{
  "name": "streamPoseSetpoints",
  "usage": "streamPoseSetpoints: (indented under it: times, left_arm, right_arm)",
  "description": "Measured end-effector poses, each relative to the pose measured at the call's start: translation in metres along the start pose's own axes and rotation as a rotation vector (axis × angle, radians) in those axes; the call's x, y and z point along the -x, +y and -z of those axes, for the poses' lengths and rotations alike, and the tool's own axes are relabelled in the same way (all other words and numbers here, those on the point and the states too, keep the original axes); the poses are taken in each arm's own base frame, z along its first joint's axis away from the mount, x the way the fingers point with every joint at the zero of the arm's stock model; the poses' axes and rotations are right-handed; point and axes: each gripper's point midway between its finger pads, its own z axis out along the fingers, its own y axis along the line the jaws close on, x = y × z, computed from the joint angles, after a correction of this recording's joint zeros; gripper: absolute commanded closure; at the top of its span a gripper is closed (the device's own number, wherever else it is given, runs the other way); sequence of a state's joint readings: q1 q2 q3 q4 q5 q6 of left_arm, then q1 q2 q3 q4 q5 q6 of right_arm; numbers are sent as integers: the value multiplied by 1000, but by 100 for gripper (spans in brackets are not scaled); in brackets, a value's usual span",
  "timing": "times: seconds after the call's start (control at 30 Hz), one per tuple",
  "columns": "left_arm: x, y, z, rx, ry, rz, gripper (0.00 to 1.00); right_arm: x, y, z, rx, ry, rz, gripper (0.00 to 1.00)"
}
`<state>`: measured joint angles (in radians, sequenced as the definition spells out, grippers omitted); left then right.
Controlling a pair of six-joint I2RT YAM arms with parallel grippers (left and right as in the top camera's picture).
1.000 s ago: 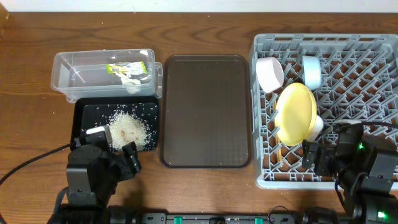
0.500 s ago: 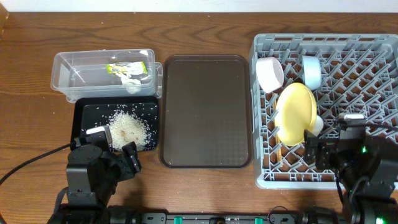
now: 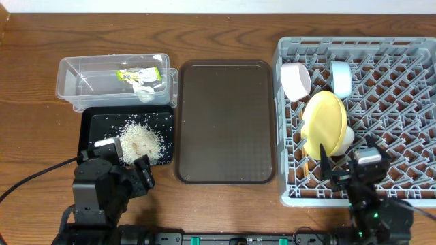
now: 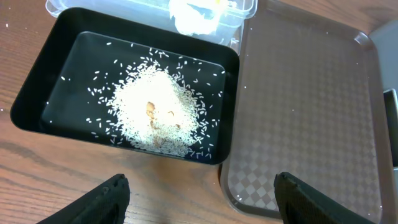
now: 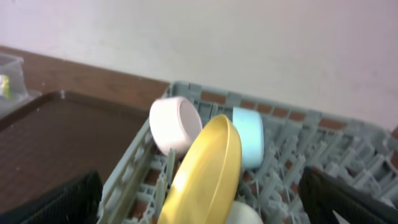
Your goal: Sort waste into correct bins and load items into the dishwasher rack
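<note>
1. The left end effector (image 4: 200,182) is released, with its fingers spread and nothing between them. It hangs over the bench (image 3: 225,27) at the lower left of the overhead view, just below the near edge of the black tray (image 3: 92,122).
2. The rice grains (image 3: 142,141) lie heaped in the middle of the black tray, with stray grains scattered around the heap.
3. The clear tub (image 3: 82,85) sits at upper left, against the black tray's far edge. The green-and-yellow wrapper (image 3: 139,73) and the white tissue (image 3: 144,88) lie inside it at its right end.
4. The brown serving tray (image 3: 225,122) lies in the centre, between the two bins and the rack.
5. The grey dishwasher rack (image 3: 409,102) fills the right side.
   - The yellow plate (image 3: 323,122) stands tilted on edge among the pegs near the rack's left side.
   - The white bowl (image 3: 296,80) and the light-blue bowl (image 3: 340,78) rest on their sides just above the plate.
   - The small pale cup (image 3: 346,138) sits against the plate's lower right rim.
6. The right end effector (image 5: 199,186) is released, with its fingers wide apart and holding nothing. It sits over the rack's lower middle, right at the plate's lower end.
</note>
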<state>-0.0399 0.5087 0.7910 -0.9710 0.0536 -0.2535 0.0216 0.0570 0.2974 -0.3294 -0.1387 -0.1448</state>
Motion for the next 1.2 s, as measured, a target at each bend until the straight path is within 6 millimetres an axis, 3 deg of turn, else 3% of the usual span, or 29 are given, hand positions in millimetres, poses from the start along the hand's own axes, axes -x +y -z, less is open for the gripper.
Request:
streamPoseSetpoints:
  times: [0.27, 0.57, 1.2]
  left_arm:
    - [0, 0, 0, 0, 0, 0, 23]
    - [0, 0, 0, 0, 0, 0, 23]
    - [0, 0, 0, 0, 0, 0, 23]
  right_arm:
    - [-11, 0, -17, -24, -161, 27, 1]
    - [-60, 7, -27, 5, -29, 34, 1]
    - [-61, 9, -27, 12, -27, 33, 1]
